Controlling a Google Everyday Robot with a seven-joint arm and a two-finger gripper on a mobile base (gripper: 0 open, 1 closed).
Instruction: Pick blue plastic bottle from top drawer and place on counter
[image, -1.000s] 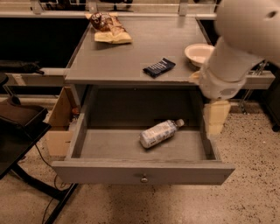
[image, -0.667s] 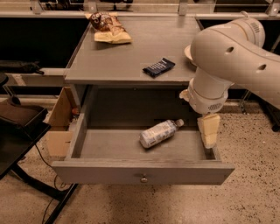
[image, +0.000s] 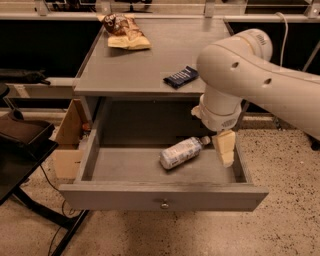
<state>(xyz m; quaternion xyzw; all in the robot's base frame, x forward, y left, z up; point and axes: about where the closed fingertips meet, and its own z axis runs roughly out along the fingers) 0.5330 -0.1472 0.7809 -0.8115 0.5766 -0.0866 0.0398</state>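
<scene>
Your tool (image: 223, 148) hung inside the open top drawer (image: 125, 196), near its right wall, below the bulky white arm (image: 240, 65) that reached in from the right. It showed as one pale block, and you could not tell whether it was spread or pressed together. It held nothing.

Just to its left lay the blue plastic bottle (image: 181, 152), on its side on the drawer floor, right of the middle. The white cap (image: 205, 140) pointed back and to the right, towards the tool and close beside it, and the base pointed to the front left, so the long axis ran on a slant across the drawer. Nothing else lay in the drawer. The arm's wrist hung above the cap end.

Above, on the grey counter (image: 140, 75), a dark blue packet (image: 181, 77) sat near the front edge, partly behind the arm, and a crumpled snack bag (image: 125, 32) lay at the back left.

A small round knob (image: 164, 204) sat at the centre of the drawer front. A cardboard box (image: 67, 140) stood left of the drawer, with dark furniture (image: 20, 145) further left, on a speckled floor (image: 285, 220).
</scene>
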